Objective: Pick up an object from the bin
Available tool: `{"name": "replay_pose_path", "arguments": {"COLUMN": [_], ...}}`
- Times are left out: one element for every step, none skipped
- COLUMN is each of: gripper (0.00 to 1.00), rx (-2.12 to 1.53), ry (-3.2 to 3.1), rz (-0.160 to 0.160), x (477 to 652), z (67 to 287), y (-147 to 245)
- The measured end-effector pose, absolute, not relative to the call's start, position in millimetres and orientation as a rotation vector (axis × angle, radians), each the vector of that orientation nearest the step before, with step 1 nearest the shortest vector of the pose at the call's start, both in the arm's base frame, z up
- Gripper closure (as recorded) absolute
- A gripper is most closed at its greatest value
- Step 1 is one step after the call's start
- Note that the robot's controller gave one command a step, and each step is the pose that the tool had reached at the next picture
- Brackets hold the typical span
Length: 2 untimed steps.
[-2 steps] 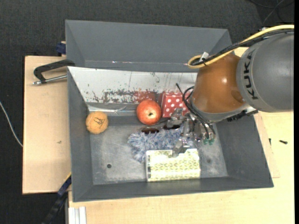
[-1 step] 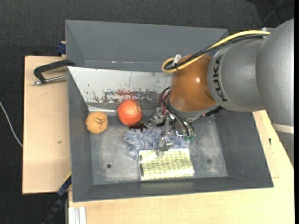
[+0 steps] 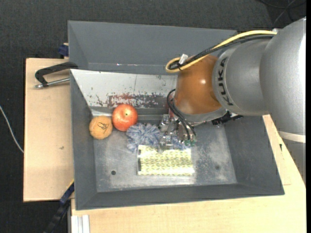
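My gripper [image 3: 173, 136] hangs low in the middle of the bin, under the orange wrist cover. It is right at the right-hand end of a crumpled blue-grey cloth [image 3: 144, 135] and just above the far edge of a flat white pad with a yellow-green dotted pattern [image 3: 165, 162]. Whether anything sits between the fingers is hidden in the clutter. A red apple [image 3: 124, 117] lies left of the cloth near the back wall.
An orange ball with a dark scribble [image 3: 100, 128] rests at the far left beside the apple. The arm and its orange cover hang over the right half of the bin. Bare floor lies at the front left and right.
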<state>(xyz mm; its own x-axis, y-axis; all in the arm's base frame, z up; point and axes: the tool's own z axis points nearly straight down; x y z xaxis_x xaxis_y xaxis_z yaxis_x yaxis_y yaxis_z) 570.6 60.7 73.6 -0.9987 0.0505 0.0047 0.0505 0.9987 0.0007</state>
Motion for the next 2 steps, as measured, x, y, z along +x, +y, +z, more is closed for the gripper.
{"name": "replay_pose_path", "arguments": {"gripper": [1.00, 1.00], "rx": [-0.110, -0.111], "ry": [-3.135, -3.138], "rz": [-0.002, -0.002], "x": [569.9, 567.7], "z": [73.7, 102.4], "y": [60.1, 60.5]}}
